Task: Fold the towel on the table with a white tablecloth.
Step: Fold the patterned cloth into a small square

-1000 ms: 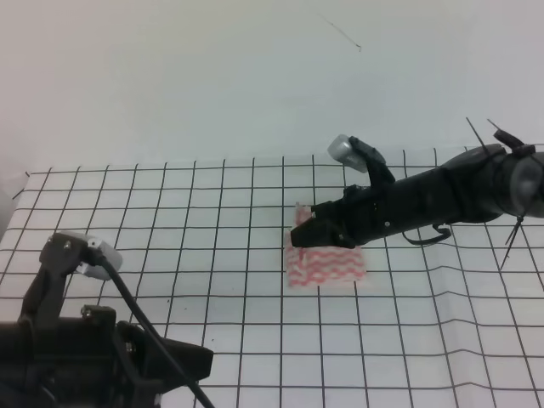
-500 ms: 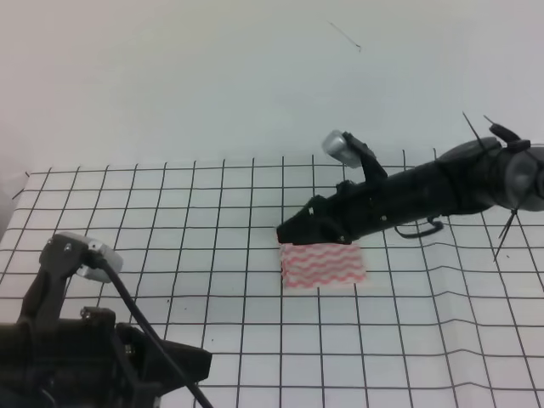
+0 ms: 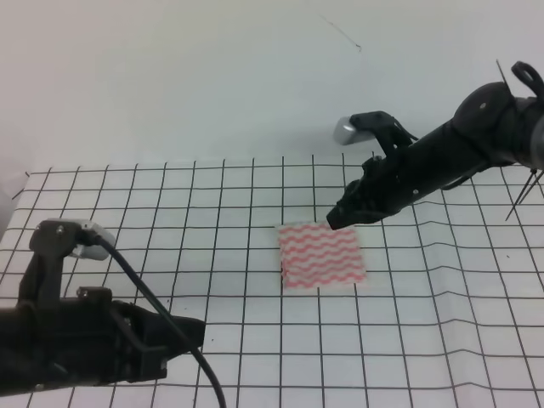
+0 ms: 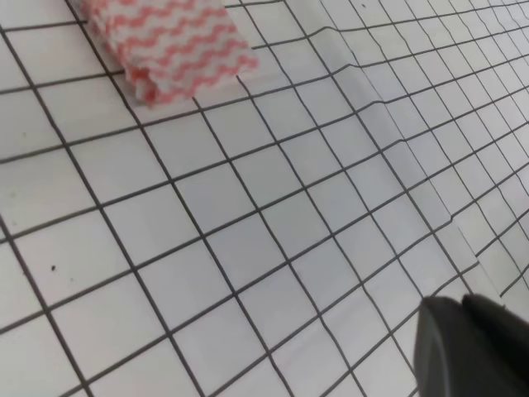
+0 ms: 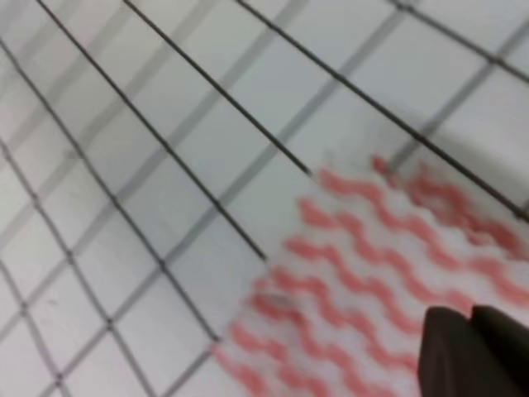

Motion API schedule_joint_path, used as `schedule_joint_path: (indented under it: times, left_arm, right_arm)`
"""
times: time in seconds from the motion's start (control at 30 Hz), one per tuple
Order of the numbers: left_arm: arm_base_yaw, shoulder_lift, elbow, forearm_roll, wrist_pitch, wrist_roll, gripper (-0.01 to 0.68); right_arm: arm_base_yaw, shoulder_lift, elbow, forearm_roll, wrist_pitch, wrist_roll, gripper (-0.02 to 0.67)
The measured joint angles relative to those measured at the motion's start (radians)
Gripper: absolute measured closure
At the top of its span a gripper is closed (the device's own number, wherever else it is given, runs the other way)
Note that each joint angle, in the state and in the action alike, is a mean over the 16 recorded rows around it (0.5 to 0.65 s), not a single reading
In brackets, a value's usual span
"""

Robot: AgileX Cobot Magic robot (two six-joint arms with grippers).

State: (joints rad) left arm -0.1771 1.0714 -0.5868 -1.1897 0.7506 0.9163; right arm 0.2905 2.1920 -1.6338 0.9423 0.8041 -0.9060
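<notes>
Two dark tips of the right jaws (image 3: 334,221) can be seen pressed close together in the right wrist view, and nothing is held between them. One second ago these jaws were down on the towel (image 3: 322,256); now they have been lifted up and pulled away toward 2 o'clock, just past the towel's far right corner. The towel has been let go. It is left lying flat near the middle of the surface (image 3: 153,204), as a small neat block with layers showing at its edge in the left wrist view. So a fold seems to have been finished, and the job looks nearly done or done. The left jaws (image 3: 191,333) are kept low at 7 o'clock, well apart from the towel; whether they are wide or narrow cannot be told.
</notes>
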Motion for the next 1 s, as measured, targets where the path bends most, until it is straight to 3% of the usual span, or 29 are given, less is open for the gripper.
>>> schedule_joint_path:
  times: [0.13, 0.57, 1.0]
  left_arm:
    - [0.000, 0.013, 0.000, -0.011, -0.006, 0.006, 0.674]
    - [0.000, 0.024, 0.000, -0.015, 0.025, 0.018, 0.674]
    - [0.000, -0.143, 0.000, 0.072, 0.024, -0.015, 0.674]
  right_arm:
    - [0.000, 0.023, -0.001, -0.058, -0.045, 0.026, 0.644]
    - [-0.001, 0.045, -0.006, -0.054, -0.141, 0.034, 0.644]
    - [-0.044, -0.313, -0.004, -0.128, -0.068, 0.042, 0.645]
